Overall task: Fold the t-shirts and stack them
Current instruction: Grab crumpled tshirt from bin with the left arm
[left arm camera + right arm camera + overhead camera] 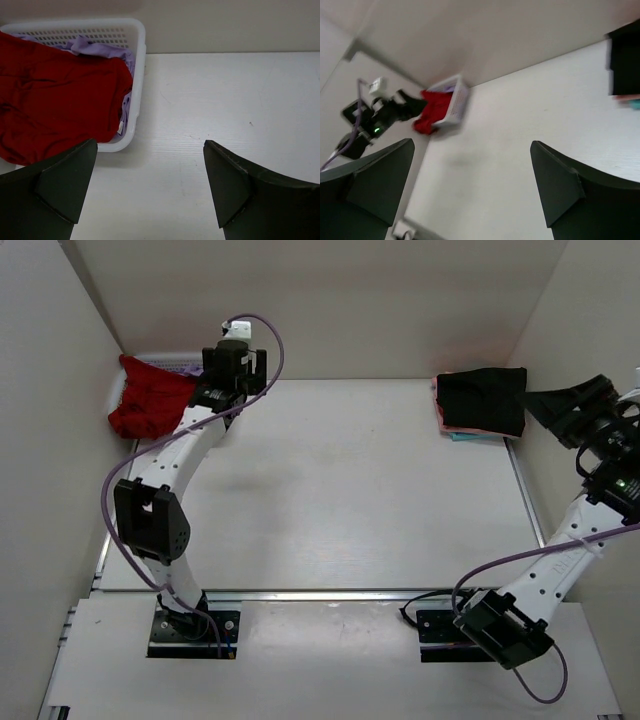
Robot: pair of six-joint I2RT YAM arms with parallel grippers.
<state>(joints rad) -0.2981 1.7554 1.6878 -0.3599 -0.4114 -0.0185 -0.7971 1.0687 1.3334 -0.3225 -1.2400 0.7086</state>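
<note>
A deep red t-shirt (148,398) lies crumpled over the white lattice basket (165,360) at the back left; in the left wrist view the red shirt (55,100) hangs over the basket (137,60) rim, with a lavender shirt (97,49) under it. A folded black t-shirt (482,400) lies at the back right on pink (443,418) and teal (470,438) ones. My left gripper (150,185) is open and empty just right of the basket. My right gripper (472,185) is open and empty, raised near the stack; the black shirt (625,60) shows at its right edge.
White walls close the table (350,490) on the left, back and right. The left arm (150,510) runs along the left side, the right arm (560,560) along the right. The basket (452,102) and red shirt (431,117) show far off in the right wrist view.
</note>
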